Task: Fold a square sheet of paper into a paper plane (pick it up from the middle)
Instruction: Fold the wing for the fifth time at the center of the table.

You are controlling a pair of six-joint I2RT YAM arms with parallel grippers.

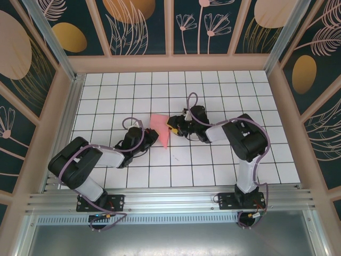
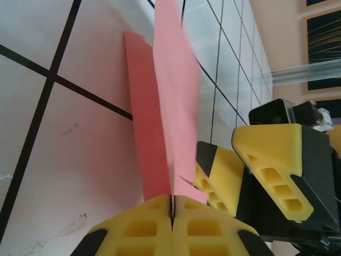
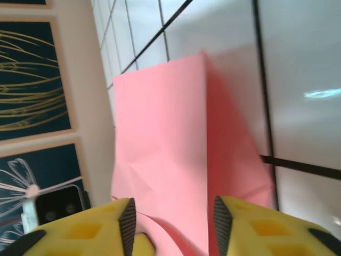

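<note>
The salmon-pink sheet of paper is folded and stands on edge over the tiled floor, tapering to a point on the near side. I cannot tell whether it has the paper plane's full shape. My left gripper is shut on its lower edge; in the left wrist view the yellow jaws meet on the paper, which rises upright from them. My right gripper is just right of the paper. It stands open, the pink flap lying between and beyond its fingers. Both of its fingers appear in the left wrist view.
White tiled floor with black grid lines lies all around. Patterned walls with wooden frames enclose the back and sides. A metal rail runs along the near edge by the arm bases.
</note>
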